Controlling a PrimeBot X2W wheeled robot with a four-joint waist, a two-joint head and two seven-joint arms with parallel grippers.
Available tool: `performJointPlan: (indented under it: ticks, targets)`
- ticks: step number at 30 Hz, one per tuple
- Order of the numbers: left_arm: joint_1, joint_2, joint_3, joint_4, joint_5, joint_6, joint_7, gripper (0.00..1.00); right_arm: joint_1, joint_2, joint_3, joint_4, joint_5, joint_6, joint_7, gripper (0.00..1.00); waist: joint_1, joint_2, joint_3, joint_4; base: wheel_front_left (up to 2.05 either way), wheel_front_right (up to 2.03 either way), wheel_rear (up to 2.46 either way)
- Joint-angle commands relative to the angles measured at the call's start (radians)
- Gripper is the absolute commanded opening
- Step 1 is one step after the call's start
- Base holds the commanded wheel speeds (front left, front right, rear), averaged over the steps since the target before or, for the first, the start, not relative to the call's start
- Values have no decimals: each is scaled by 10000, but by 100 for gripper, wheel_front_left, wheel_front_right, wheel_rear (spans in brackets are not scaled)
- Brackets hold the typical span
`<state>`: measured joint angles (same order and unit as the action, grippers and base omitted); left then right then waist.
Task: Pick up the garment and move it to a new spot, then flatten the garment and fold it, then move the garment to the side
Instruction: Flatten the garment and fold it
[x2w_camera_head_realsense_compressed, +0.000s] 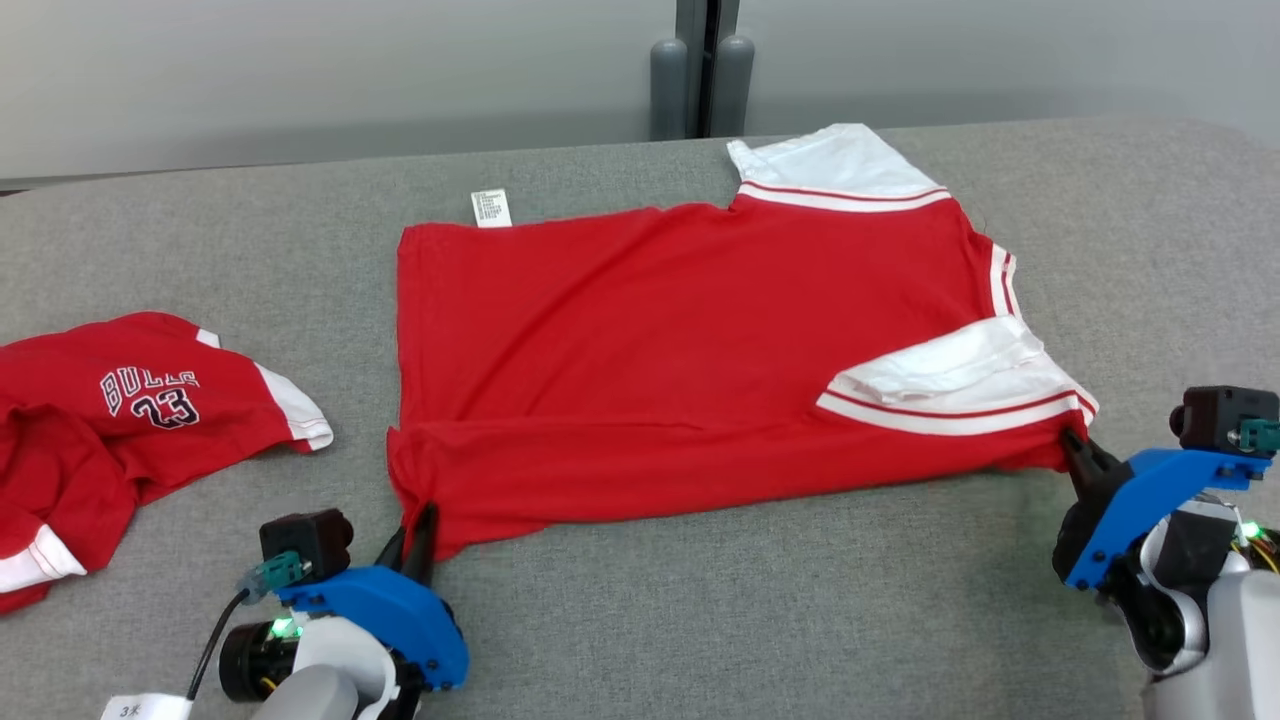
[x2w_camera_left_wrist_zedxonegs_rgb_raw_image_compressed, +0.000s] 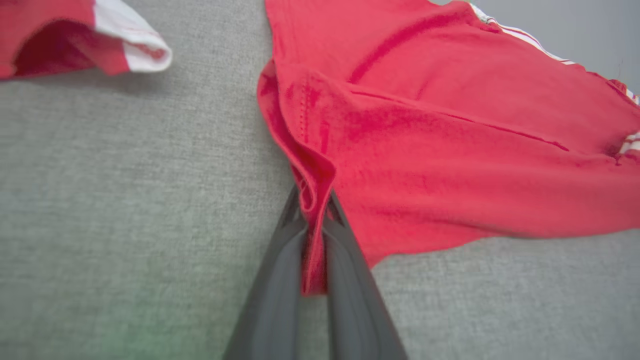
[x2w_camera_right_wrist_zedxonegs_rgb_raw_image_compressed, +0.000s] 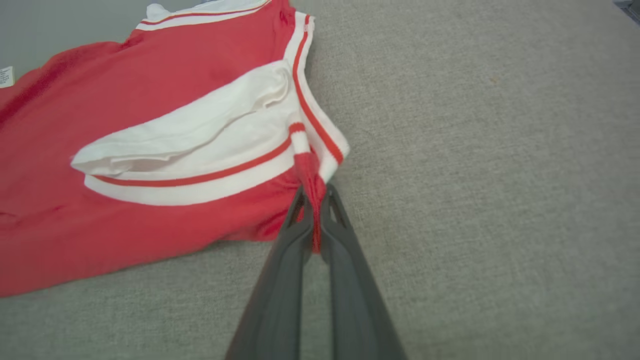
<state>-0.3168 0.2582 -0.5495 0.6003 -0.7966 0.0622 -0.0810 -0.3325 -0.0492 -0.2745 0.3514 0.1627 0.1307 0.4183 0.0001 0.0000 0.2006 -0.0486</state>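
Left pincer (x2w_camera_head_realsense_compressed: 420, 525) and right pincer (x2w_camera_head_realsense_compressed: 1072, 440), each clamped on a near corner of garment (x2w_camera_head_realsense_compressed: 650, 340), spread flat on table (x2w_camera_head_realsense_compressed: 750, 620) right of Bulls jersey (x2w_camera_head_realsense_compressed: 150, 395). Raise both together, keep near edge taut, fold away evenly.

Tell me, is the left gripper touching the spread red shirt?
Touching. In the left wrist view the left gripper is shut on a corner of the spread red shirt.

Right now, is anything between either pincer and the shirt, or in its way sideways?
Nothing: the left pincer and right pincer are each shut on a near corner of the red shirt. A second red shirt lies apart to its left.
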Motion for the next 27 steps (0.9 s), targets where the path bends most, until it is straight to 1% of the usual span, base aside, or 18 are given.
performJointPlan:
  ticks: [1,4,10,14,18,19,20,21,24,25,27]
  targets:
    - [246,162,46,-31,-59,98,47,0,202,-23,-6,-134,40,2,62,0,-1,0,-102,-5,0,0,0]
    - [862,429,164,-937,-241,331,284,0,1010,-24,65,-1134,314,2,640,0,-1,0,-258,-11,0,0,0]
    - [2254,1157,298,-3157,-397,1207,882,0,2704,-28,41,-2916,1084,2,1475,0,-1,0,-445,-48,0,0,0]
    - [3249,1604,349,-4509,-474,1895,1294,0,3635,-28,53,-3531,1568,2,1757,0,-1,0,-567,-126,0,0,0]
    - [3952,1916,362,-5468,-652,2370,1803,0,4260,-28,30,-3637,1860,2,1860,0,-1,0,-631,-133,0,0,0]
    - [4062,2013,340,-5623,-634,2480,1931,45,4348,-27,22,-3612,1877,2,1823,49,-1,0,-645,-132,0,0,0]
    - [4153,2091,312,-5732,-627,2575,2059,76,4410,-28,6,-3572,1876,2,1795,100,-1,0,-656,-139,0,0,0]
    - [4213,2134,285,-5832,-666,2644,2191,100,4418,-28,9,-3538,1890,2,1766,100,-1,0,-665,-154,0,0,0]
    - [4313,2101,274,-6219,-893,2680,2475,100,4211,-22,125,-3540,1748,3,1699,100,-1,0,-685,-173,0,0,0]
    - [4307,2151,234,-6329,-934,2635,2607,100,4108,-23,141,-3593,1699,3,1727,100,-1,0,-688,-163,0,0,0]
    - [4149,2328,269,-6530,-953,2696,2832,100,3845,-23,163,-3826,1401,3,1861,100,-1,0,-683,-141,0,0,0]
